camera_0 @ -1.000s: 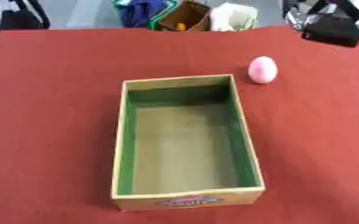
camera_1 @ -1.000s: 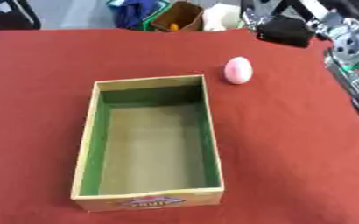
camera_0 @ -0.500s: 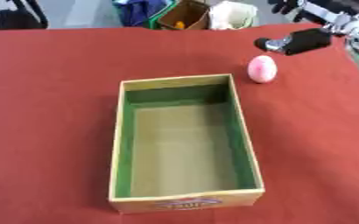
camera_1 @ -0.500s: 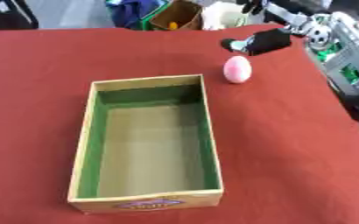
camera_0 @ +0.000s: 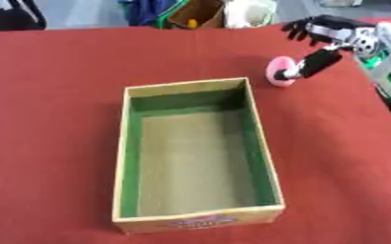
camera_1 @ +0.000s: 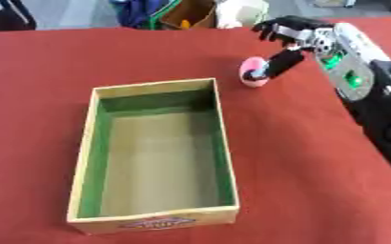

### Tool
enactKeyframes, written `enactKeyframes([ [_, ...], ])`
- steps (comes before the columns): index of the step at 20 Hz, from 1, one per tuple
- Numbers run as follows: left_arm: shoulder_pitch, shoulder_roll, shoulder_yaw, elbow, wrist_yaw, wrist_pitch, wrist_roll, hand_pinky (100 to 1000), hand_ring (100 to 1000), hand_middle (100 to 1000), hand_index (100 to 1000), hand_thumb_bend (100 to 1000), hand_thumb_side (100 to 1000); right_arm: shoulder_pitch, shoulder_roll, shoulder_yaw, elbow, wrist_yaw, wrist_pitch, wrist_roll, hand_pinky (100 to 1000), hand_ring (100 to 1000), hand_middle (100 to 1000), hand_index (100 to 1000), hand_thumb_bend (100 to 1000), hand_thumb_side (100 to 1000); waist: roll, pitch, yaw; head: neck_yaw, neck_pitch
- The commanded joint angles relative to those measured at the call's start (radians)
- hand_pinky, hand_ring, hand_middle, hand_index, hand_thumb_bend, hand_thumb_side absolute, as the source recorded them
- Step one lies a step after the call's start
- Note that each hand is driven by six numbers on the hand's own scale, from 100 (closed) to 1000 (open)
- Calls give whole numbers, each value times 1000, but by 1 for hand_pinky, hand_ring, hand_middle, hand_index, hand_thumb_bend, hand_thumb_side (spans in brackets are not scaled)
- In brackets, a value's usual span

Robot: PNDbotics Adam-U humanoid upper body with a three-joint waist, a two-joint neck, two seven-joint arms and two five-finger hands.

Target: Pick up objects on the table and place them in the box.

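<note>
So the right robot hand (camera_0: 325,35) has been brought in from the far right corner and is now still moving in at the pink egg-shaped object (camera_0: 279,71). A second ago it was still up near the tabletop's far edge, well apart from the egg. Now one dark digit, probably the thumb, is stretched down against the egg's right side, while the other fingers (camera_1: 270,27) are spread above and behind it, only slightly curled. Nothing is pinched yet as far as can be told; the egg looks touched, not enclosed.

The egg itself hasn't been shifted: it is still sat on the red tabletop (camera_0: 57,95), just beyond the far right corner of the box (camera_0: 122,157), near that corner but outside it. The box is seen with green inner walls and a bare cardboard floor, nothing in it.

What this means for the task: the reach can be judged as nearly done, and the grasp is what's up next. A round thing like that could easily be rolled away if the fingers are closed off-centre. The left robot hand isn't seen in either view.
</note>
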Motion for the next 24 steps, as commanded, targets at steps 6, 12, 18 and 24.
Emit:
enactKeyframes([
  [6,-7,14,-3,-20,4,-2,-5,381,352,376,511,100,472,-13,-1,-12,36,59,11,-22,776,886,825,999,526,462,-2,-14,4,-8,-14],
  [12,-9,12,-5,-20,5,-2,-8,381,351,376,510,100,472,-11,9,2,50,99,27,-75,768,874,789,990,462,503,-3,-8,12,-16,-19],
  [18,-10,12,-6,-20,8,-3,-8,382,351,376,510,100,472,-17,20,14,70,152,30,-77,770,858,722,945,378,452,-2,-5,15,-23,-12],
  [24,-11,12,-5,-20,8,-5,-6,381,351,376,510,100,471,-22,22,17,71,198,22,-51,767,845,644,868,293,423,-3,-6,13,-40,2],
])
